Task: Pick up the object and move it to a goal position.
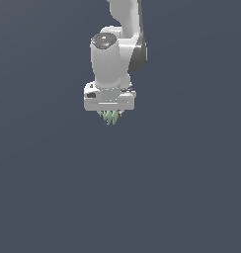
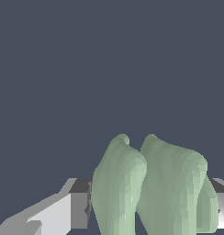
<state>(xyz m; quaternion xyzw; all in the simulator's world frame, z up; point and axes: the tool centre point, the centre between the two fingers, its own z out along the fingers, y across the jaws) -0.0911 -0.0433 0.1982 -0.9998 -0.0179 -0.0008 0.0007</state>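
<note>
Pincer hangs in upper middle of exterior view, pointing down. Object sits between its fingers, lobes projecting below the fingertips. Arm rises directly above.

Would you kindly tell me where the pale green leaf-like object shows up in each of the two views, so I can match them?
Exterior view: the pale green lobed object pokes out just below the white end effector, slightly above the picture's centre.
Wrist view: the same object fills the lower middle, close up, between the end effector's fingers.
Shared landmark: the white end effector's fingers flanking the object.
</note>
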